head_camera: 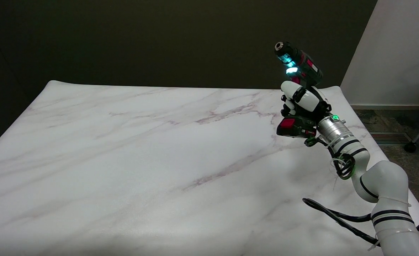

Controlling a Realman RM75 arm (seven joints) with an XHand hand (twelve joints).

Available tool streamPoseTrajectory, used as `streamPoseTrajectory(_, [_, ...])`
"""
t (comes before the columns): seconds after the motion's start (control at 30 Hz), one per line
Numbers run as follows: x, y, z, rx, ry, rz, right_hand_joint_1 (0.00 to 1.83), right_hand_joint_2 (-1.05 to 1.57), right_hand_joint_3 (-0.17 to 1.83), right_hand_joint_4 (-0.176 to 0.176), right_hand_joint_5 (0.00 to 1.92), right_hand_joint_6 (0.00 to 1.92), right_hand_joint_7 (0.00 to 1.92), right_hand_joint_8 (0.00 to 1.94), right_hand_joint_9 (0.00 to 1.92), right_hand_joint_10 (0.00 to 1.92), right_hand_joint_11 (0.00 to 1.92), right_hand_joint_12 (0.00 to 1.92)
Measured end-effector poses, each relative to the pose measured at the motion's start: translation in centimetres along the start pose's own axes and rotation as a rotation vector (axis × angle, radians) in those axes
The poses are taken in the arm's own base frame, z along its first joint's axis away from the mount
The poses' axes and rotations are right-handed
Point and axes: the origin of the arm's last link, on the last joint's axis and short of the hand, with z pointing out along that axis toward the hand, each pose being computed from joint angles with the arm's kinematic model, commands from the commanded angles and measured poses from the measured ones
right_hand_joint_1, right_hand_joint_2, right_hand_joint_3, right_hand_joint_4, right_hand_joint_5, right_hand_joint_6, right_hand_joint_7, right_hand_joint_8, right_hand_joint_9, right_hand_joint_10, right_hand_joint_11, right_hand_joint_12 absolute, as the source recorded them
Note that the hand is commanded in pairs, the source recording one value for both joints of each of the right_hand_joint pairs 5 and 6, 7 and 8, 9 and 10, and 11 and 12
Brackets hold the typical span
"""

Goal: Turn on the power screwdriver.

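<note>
The white-and-black right robot hand (pixel 303 101) grips the handle of a dark green and red power screwdriver (pixel 297 65), held above the white marble surface (pixel 142 160). Its barrel points up-left, work light glowing.

matt marble-veined table (pixel 124 160), metal wrist cuff (pixel 334 132)

Right arm raised from lower right, robot hand (pixel 303 101) clenched around a handle.
</note>
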Motion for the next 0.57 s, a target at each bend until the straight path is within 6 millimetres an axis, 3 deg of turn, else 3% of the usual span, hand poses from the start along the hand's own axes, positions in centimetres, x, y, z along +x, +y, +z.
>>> streamPoseTrajectory(0.57, [-0.59,-0.51,0.50,0.001,0.028,-0.048,0.79,1.27,1.51,0.024,1.92,1.92,1.92,1.92,1.92,1.92,1.92,1.92])
